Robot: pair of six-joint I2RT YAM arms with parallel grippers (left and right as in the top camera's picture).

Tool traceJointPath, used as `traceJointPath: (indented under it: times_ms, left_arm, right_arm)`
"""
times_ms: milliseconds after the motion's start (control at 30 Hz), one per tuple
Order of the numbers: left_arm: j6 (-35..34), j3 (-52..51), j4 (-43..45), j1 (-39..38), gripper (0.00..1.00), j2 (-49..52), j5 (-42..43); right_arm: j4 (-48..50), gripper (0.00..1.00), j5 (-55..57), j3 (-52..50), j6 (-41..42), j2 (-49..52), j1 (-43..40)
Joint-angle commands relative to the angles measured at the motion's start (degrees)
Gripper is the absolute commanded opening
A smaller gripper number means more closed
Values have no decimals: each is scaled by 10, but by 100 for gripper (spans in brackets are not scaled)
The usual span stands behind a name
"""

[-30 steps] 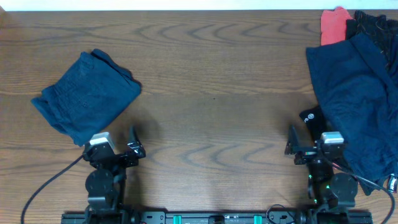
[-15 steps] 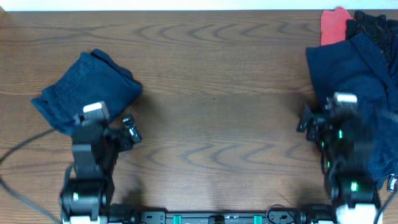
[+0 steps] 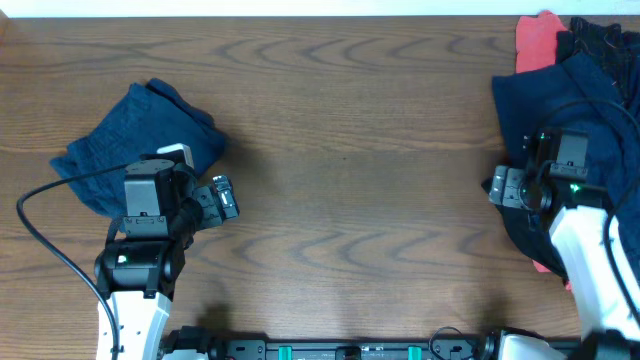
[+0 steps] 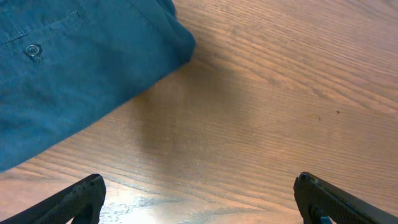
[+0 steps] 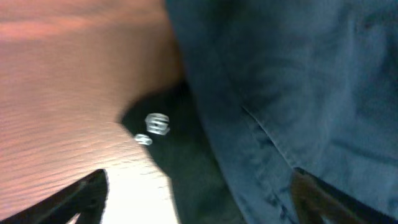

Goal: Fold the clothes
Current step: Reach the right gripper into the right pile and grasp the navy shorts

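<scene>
The left gripper (image 3: 222, 197) hangs over the bare table (image 3: 350, 150) with its fingers spread wide and nothing between them. In its wrist view the fingertips (image 4: 87, 196) sit in the two bottom corners. The folded garment (image 3: 135, 150), navy, lies near it at ten o'clock, apart from the fingers, with a button (image 4: 32, 50) showing on the cloth.

The right gripper (image 3: 500, 187) is likewise spread and empty, at the left edge of the pile (image 3: 565, 110). The pile's loose navy cloth runs from its twelve to its four o'clock. The wrist view shows black cloth (image 5: 180, 162) with a white print beneath that navy cloth. A red cloth (image 3: 537, 40) lies at the pile's far end, toward twelve o'clock.
</scene>
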Motion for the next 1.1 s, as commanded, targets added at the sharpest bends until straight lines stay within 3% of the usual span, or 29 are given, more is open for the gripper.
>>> traceJointPath:
  times_ms: [0,300,567,800,900,1067]
  left_arm:
    - [-1,10,-3,-1,98,0,10]
    - [-1,10,-3,-1,98,0,10]
    - [-1,10,-3,-1,98,0,10]
    - [-1,10,-3,-1,98,0,10]
    - [-1,10,-3,-1,98,0,10]
    - [-1,10,-3,-1,98,0,10]
  right_arm:
    - [-1,83,24,9,2,37,-23]
    - [-2,62,74,9,3,90,-45]
    - [-4,53,106,9,24,90,-57]
    - [-4,51,75,9,24,90,-58]
    - [-3,39,75,9,24,90,-59]
    - [-3,7,71,9,24,90,-58]
